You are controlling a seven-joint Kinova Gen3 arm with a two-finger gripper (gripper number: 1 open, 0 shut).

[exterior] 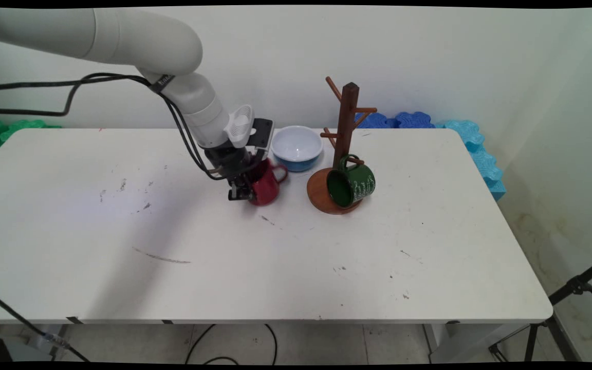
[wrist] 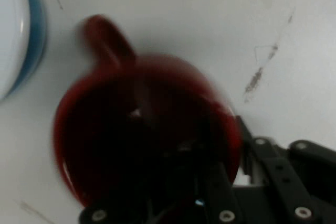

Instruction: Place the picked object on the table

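The red mug stands upright on the white table, its handle turned toward the mug tree, and the gripper has it by the rim. In the hand view one finger reaches down inside the mug while the other runs along the outside wall, so the jaws look clamped on the mug's wall. The mug's base seems to be on or barely off the tabletop; I can't say which.

Just beyond the gripper, toward the wall, sits a white bowl with a blue outside, close to the mug's handle but not touching it. Off to the gripper's far side stands a wooden mug tree on a round base, with a green mug hanging from a low peg, mouth tipped toward the camera. Its other pegs are bare.
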